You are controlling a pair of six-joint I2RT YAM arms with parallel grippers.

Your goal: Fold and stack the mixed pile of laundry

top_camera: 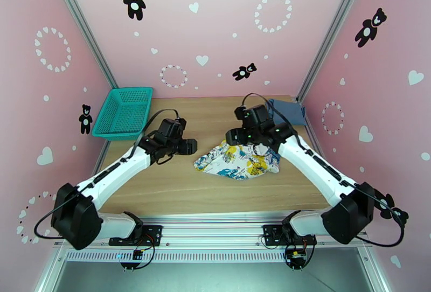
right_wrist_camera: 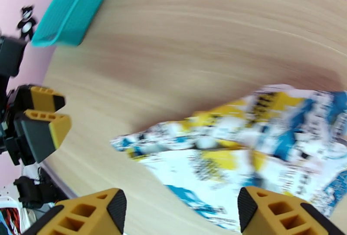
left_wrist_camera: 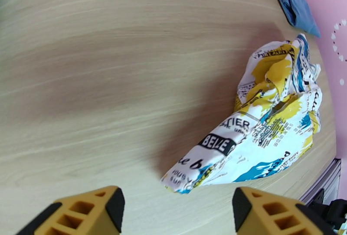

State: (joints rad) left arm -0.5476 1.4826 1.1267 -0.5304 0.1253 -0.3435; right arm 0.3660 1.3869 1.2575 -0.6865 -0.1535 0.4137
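Note:
The mixed laundry pile lies in two parts. The white cloth with yellow-and-blue print (top_camera: 237, 161) sits crumpled right of the table's middle, and the dusty-blue tank top (top_camera: 288, 111) rests at the back right corner. My left gripper (top_camera: 189, 146) hovers just left of the printed cloth (left_wrist_camera: 264, 119), open with nothing between its fingers (left_wrist_camera: 89, 212). Over the cloth's far edge my right gripper (top_camera: 235, 138) also stands open and holds nothing. In the right wrist view the printed cloth (right_wrist_camera: 260, 145) lies just beyond the right gripper (right_wrist_camera: 182, 212). The tank top (left_wrist_camera: 296, 7) shows folded at the left wrist view's top right.
A teal mesh basket (top_camera: 123, 112) stands at the back left corner of the wooden table (top_camera: 178, 190), also seen as the basket (right_wrist_camera: 73, 6) from the right wrist. Pink walls close in on three sides. The left gripper (right_wrist_camera: 39, 123) appears at that view's left edge.

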